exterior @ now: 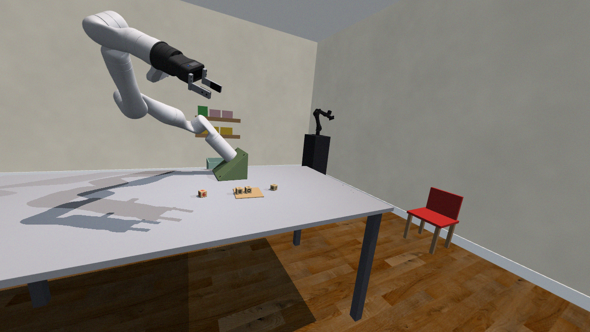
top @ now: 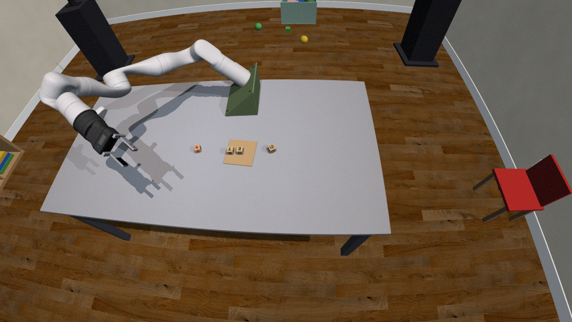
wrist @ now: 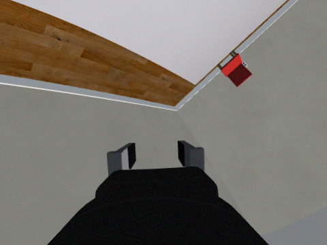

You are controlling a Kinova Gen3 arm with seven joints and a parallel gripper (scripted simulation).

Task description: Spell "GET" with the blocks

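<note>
Currently, gripper (top: 127, 154) (exterior: 216, 93) (wrist: 157, 150): wide open, 0 objects held
Mat (top: 243, 157) (exterior: 250, 195): 2 blocks, T block (top: 229, 150) (exterior: 239, 190) and E block (top: 239, 150) (exterior: 247, 189)
G block (top: 271, 148) (exterior: 274, 187): off mat, right

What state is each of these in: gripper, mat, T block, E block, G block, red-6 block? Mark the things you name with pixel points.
Gripper (top: 128, 156) (exterior: 216, 93) (wrist: 157, 150): open
Mat (top: 241, 160) (exterior: 253, 193): flat on the table
T block (top: 229, 150) (exterior: 239, 190): on the mat
E block (top: 239, 150) (exterior: 247, 189): on the mat
G block (top: 271, 148) (exterior: 274, 187): off the mat
Red-6 block (top: 197, 149) (exterior: 202, 193): off the mat
</note>
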